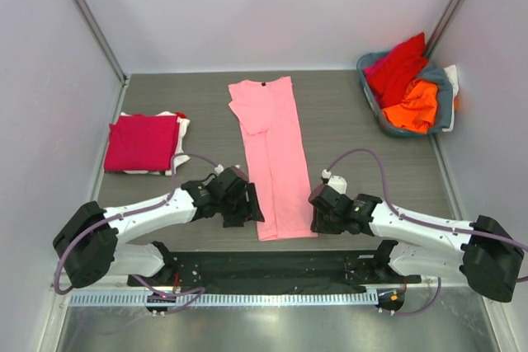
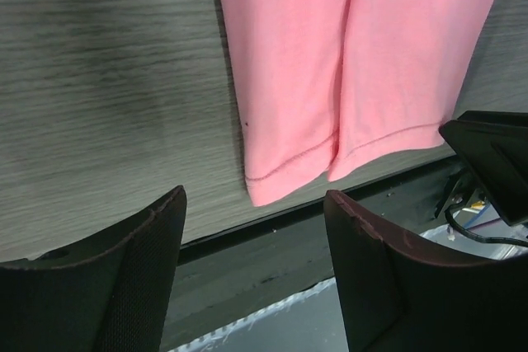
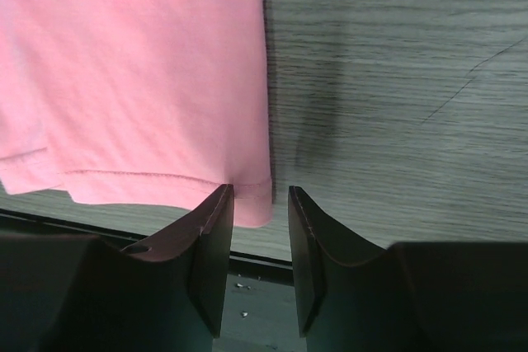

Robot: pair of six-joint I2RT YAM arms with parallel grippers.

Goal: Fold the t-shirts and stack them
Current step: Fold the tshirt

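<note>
A light pink t-shirt [image 1: 272, 158], folded lengthwise into a long strip, lies flat in the middle of the table. My left gripper [image 1: 241, 208] is open and empty just left of its near hem. In the left wrist view the gripper [image 2: 254, 195] stands wide open over the hem's corner [image 2: 280, 179]. My right gripper [image 1: 318, 213] is at the hem's right corner. In the right wrist view this gripper [image 3: 260, 192] is narrowly open, with the pink hem corner [image 3: 252, 195] just past its tips. A folded crimson t-shirt [image 1: 142, 143] lies on a white one [image 1: 181, 126] at the left.
A grey-blue basket [image 1: 446, 98] at the back right holds a red t-shirt [image 1: 400, 68] and an orange t-shirt [image 1: 415, 106]. The table's near edge with a black rail [image 1: 264, 268] lies just to the near side of both grippers. Walls close in the left, back and right.
</note>
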